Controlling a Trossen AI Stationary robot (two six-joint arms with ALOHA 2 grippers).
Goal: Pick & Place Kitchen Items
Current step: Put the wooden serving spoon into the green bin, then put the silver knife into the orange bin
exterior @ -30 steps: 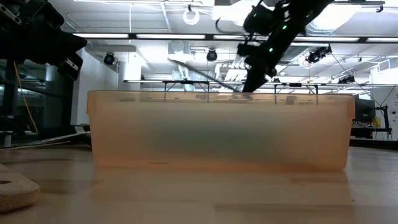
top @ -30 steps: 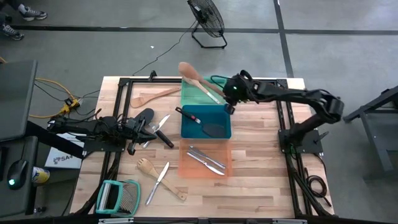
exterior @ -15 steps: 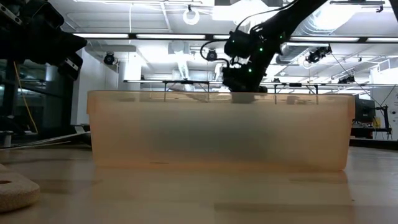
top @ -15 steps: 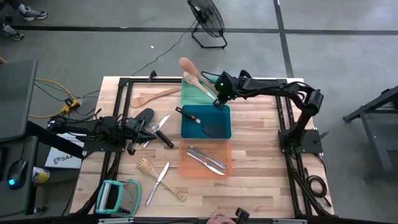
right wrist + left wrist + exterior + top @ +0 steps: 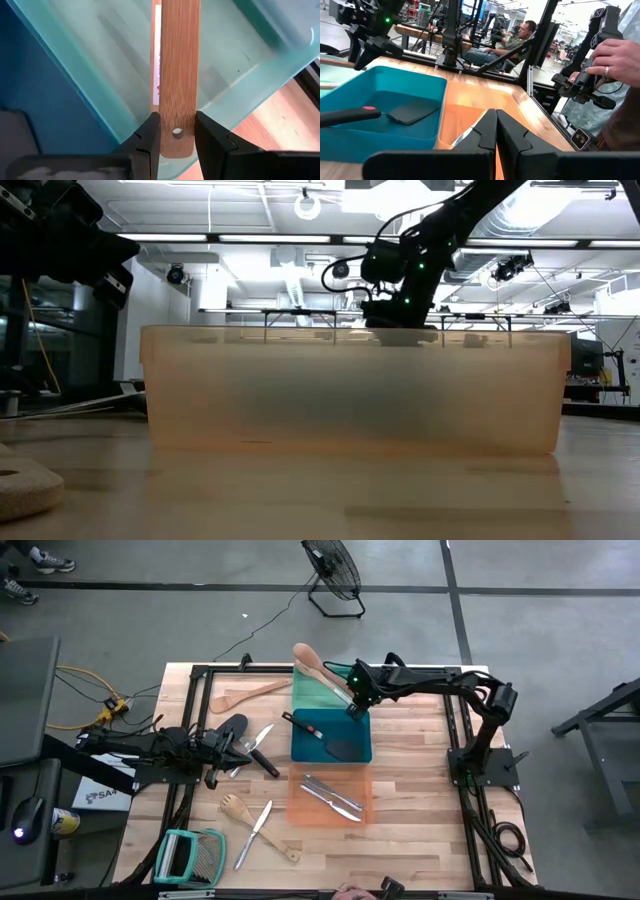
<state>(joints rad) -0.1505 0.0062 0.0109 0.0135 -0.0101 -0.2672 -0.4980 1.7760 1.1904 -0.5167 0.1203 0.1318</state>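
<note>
Right end effector (image 5: 176, 135) pinches the wooden spoon (image 5: 318, 668) by its handle end, over the green tray (image 5: 300, 690), prob. to lower it in. Long axis diagonal; bowl points to the tabletop's far edge, left of centre, seemingly past the rim. Left end effector (image 5: 495, 131) rests pressed together at tabletop's left.

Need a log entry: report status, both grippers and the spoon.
Right gripper shut on wooden spoon handle, over green tray. Left gripper shut, parked at table's left. Nothing blocking the tray.
</note>
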